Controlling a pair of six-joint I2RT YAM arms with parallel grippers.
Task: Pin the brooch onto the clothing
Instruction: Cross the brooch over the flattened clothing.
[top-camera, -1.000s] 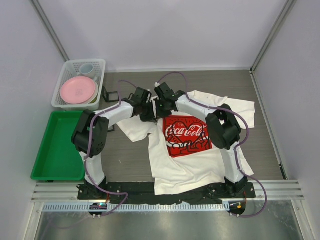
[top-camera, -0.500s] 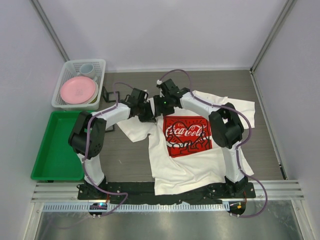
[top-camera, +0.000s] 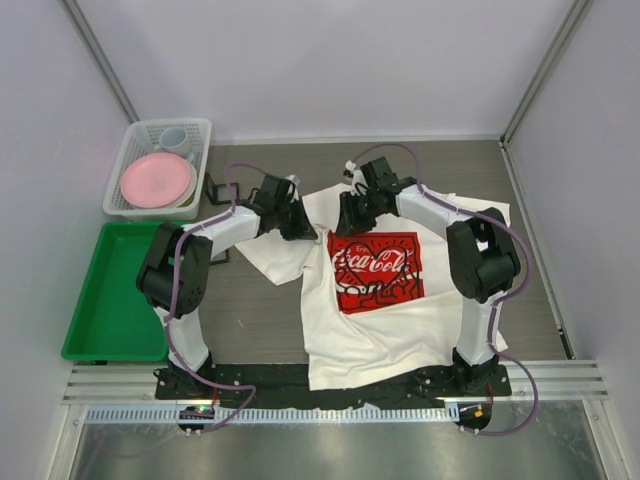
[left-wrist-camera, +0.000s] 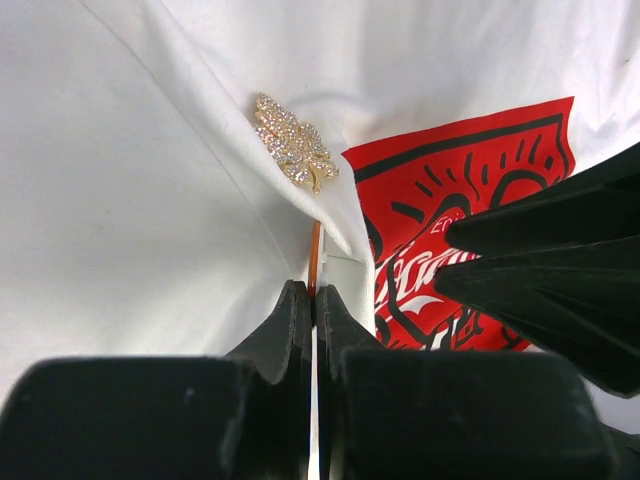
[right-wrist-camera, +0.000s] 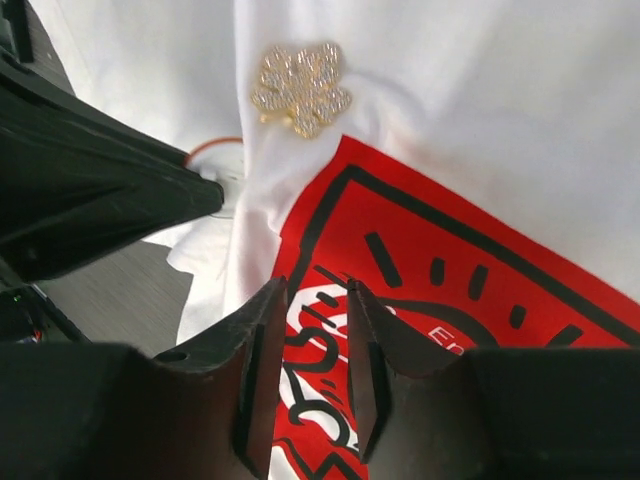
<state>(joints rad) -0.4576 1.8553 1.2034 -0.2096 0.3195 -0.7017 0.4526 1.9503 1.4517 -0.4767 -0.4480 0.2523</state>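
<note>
The white T-shirt (top-camera: 380, 330) lies flat on the table, its red Coca-Cola print (top-camera: 375, 270) facing up. A gold glittery leaf brooch (left-wrist-camera: 293, 152) sits on the white fabric just above the print's upper left corner; it also shows in the right wrist view (right-wrist-camera: 300, 90). My left gripper (top-camera: 297, 222) is at the shirt's left shoulder. In its wrist view (left-wrist-camera: 313, 292) it is shut on a thin, clear piece with an orange rim that reaches under a fold of the shirt. My right gripper (top-camera: 347, 218) hovers over the print's top edge, open and empty (right-wrist-camera: 315, 290).
A white basket (top-camera: 205, 150) at the back left holds a pink plate (top-camera: 157, 180) and a cup (top-camera: 175, 138). A green tray (top-camera: 110, 290) lies at the left. A small black object (top-camera: 222, 188) stands next to the basket. Walls close in on both sides.
My right gripper has drawn back to the right, away from the left gripper, uncovering the shirt's collar area. My left gripper has stayed at the left shoulder.
</note>
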